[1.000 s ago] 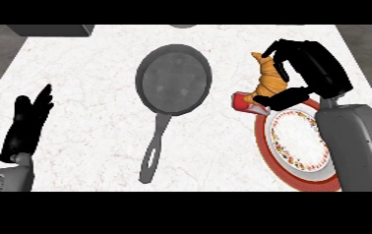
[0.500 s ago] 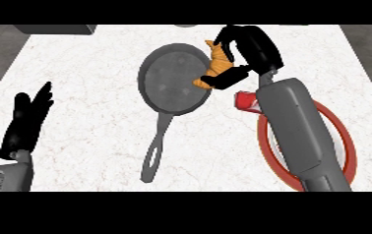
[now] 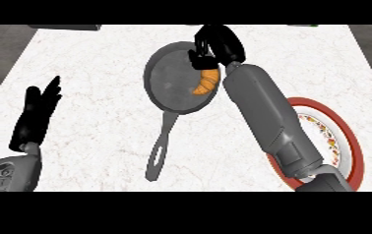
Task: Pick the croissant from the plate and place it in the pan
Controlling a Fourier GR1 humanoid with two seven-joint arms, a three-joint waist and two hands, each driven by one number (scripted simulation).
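step: we are at the placing, right hand [image 3: 216, 45] over the pan [image 3: 174, 83]
croissant [image 3: 207, 81]: just below the curled fingers, inside the pan; we cannot tell if they touch it
next: we open, lift away
left hand [image 3: 36, 114]: resting open, far left

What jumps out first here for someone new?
The orange croissant in the dark pan at centre, with the right hand curled over its upper end. Next, the red-rimmed plate at right, half hidden by the grey forearm. The left hand rests open at the left edge.
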